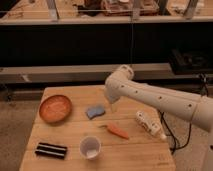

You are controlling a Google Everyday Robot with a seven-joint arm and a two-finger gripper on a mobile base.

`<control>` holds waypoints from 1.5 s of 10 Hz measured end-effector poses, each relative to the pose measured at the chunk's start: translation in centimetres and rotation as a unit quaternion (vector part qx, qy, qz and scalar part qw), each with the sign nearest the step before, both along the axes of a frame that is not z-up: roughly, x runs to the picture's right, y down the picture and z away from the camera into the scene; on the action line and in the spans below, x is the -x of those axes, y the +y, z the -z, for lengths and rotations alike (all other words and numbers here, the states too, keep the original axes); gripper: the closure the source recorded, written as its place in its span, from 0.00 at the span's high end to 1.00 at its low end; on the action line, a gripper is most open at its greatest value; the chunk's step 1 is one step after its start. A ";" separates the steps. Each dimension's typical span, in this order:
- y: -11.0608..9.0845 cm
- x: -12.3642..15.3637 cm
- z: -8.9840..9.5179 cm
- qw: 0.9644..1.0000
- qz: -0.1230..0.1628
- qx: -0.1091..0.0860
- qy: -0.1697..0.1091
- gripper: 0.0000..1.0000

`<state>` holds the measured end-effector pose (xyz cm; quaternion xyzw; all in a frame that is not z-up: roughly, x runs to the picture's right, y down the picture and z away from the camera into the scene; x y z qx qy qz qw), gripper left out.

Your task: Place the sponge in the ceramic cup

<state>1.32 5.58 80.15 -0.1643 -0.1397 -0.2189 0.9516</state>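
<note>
sponge (95,111) flat on table, not in cup; soft and light

sponge is a blue-lavender pad with rounded corners, lying flat on the wooden table (142,156) right of the orange plate (55,108) and apart from it. the ceramic cup (90,147) stands upright nearer the front edge, well apart from the sponge, mouth up; inside looks pale with nothing blue in it.

handling, as a guess: light, squashy, not fragile, not slippery. it should give under a pinch, so a grip across the short sides near the middle looks safest; a corner grip may let it fold or droop. it looks about as wide as the cup mouth, so it may need to go in on edge or squeezed, and the light cup could tip or slide if pushed.

the gripper (112,103) hangs at the end of the white arm, pointing down just beside the sponge's right far corner; cannot tell how far open it is, or whether it touches the pad. nothing seen held in it.

also there: an orange carrot (117,131), a black ridged block (51,150), a white object (149,125) lying by the right edge.

writing: no brand, label or text readable anywhere.
</note>
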 end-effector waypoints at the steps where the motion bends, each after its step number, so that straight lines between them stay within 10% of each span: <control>1: 0.1 0.6 -0.5 1.000 0.006 0.002 -0.006 0.80; 15: 0.6 3.9 -7.5 0.996 0.072 0.021 -0.053 0.80</control>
